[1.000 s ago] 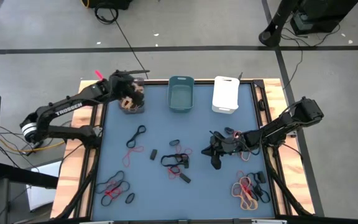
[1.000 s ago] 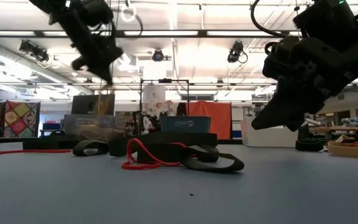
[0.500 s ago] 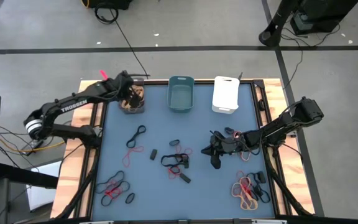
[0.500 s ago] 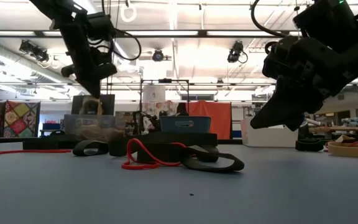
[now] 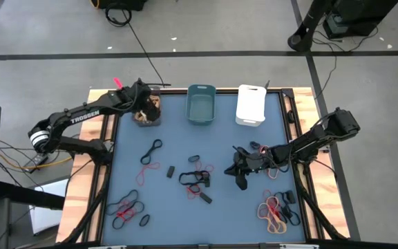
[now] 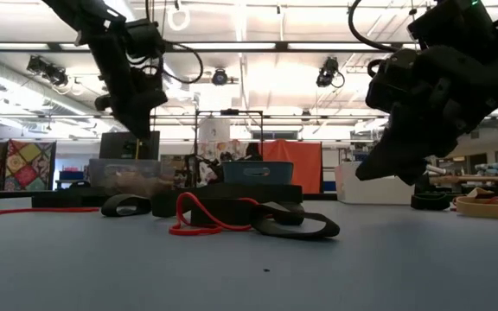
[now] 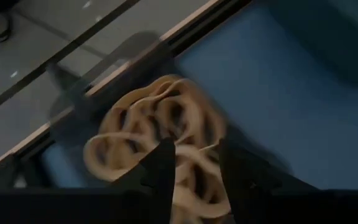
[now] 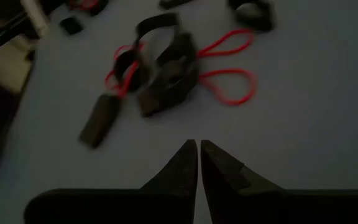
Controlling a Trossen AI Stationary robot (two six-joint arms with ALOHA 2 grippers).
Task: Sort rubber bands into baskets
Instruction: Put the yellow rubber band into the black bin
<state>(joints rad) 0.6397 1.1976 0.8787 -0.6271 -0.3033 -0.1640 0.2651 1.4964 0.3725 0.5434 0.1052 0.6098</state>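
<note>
Three baskets stand along the table's far edge: dark grey [image 5: 148, 124], teal [image 5: 201, 105] and white [image 5: 251, 104]. A heap of tan rubber bands [image 7: 160, 124] lies in the dark grey one. My left gripper [image 5: 144, 105] hangs open just over that heap. Black and red rubber bands [image 5: 197, 178] lie loose mid-table, with more at the near left [image 5: 127, 209] and near right [image 5: 276, 211]. My right gripper [image 8: 198, 148] is shut and holds nothing. It hovers right of the middle cluster [image 8: 163, 65]. My left gripper [image 7: 196, 163] points down into the dark grey basket from above. A tan strand [image 7: 194, 153] shows in the gap between its fingers. I cannot tell whether the fingers touch it.
A black band [image 5: 152, 151] lies on the mat between the dark grey basket and the near-left bands. Small black pieces [image 5: 171, 171] lie near the middle. Wooden rails [image 5: 102, 173] run along the mat's left and right sides.
My left gripper has sunk toward the dark grey basket and tipped more steeply downward over the tan bands.
</note>
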